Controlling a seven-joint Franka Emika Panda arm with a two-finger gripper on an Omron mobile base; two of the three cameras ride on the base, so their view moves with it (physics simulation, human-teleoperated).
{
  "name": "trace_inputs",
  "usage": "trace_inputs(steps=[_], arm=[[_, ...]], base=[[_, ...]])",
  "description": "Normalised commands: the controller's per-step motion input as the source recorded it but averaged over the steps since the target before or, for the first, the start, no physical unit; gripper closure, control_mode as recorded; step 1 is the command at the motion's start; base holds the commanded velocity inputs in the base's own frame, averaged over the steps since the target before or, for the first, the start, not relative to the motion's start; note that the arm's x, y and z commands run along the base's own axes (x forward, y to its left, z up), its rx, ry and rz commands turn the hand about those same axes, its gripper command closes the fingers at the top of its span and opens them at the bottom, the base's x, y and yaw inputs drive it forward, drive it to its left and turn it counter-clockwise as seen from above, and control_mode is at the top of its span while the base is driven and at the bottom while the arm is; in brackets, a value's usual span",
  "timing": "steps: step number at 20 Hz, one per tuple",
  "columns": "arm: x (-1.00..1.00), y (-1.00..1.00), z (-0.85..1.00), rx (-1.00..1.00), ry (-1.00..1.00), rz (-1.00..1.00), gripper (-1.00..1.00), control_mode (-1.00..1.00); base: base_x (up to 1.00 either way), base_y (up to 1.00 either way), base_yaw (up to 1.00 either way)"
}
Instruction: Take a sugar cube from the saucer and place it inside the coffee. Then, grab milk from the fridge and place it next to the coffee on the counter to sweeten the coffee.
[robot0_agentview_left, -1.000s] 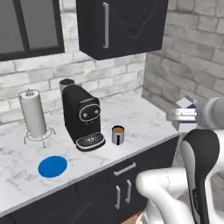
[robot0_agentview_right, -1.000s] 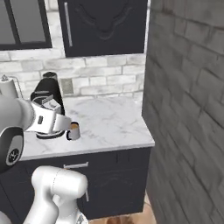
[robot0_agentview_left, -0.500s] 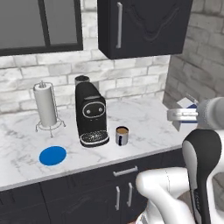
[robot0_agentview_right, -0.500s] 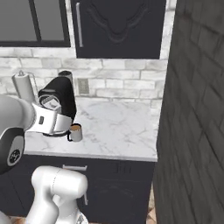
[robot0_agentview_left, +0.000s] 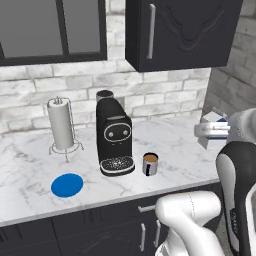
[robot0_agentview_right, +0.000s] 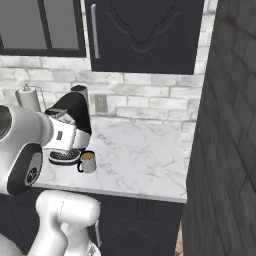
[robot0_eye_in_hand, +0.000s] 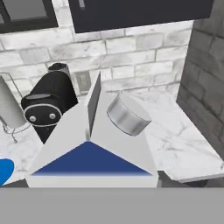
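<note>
My pincer (robot0_agentview_left: 207, 131) is clamped on the milk carton (robot0_eye_in_hand: 92, 148), held in the air with its gabled top toward the camera. The coffee mug (robot0_agentview_left: 150, 163) stands on the bench (robot0_agentview_left: 175, 150) just right of the coffee machine (robot0_agentview_left: 114, 136). From the carton, the mug lies left and below; the bare patch right of it is my target.

The saucer (robot0_agentview_left: 67, 185) is bright blue. The tabletop (robot0_agentview_left: 180, 150) is white with grey veins. The milk (robot0_eye_in_hand: 92, 148) is white and blue.
</note>
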Motion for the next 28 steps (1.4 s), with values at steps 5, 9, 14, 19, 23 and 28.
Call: trace_inputs(steps=[5, 9, 14, 19, 23, 28], arm=[[0.02, -0.78, -0.05, 0.2, 0.29, 0.35, 1.0, -1.0], [0.09, -0.54, -0.17, 0.11, 0.27, 0.44, 1.0, -1.0], [0.29, -0.1, -0.42, 0.07, 0.04, 0.33, 1.0, -1.0], [0.34, 0.0, -0.69, 0.02, -0.12, 0.22, 1.0, -1.0], [0.54, 0.0, -0.53, 0.0, -0.19, 0.16, 1.0, -1.0], [0.63, 0.0, -0.34, 0.0, -0.13, 0.13, 1.0, -1.0]], base=[[0.0, 0.0, 0.0], [0.0, 0.0, 0.0], [0.0, 0.0, 0.0], [0.0, 0.0, 0.0], [0.0, 0.0, 0.0], [0.0, 0.0, 0.0]])
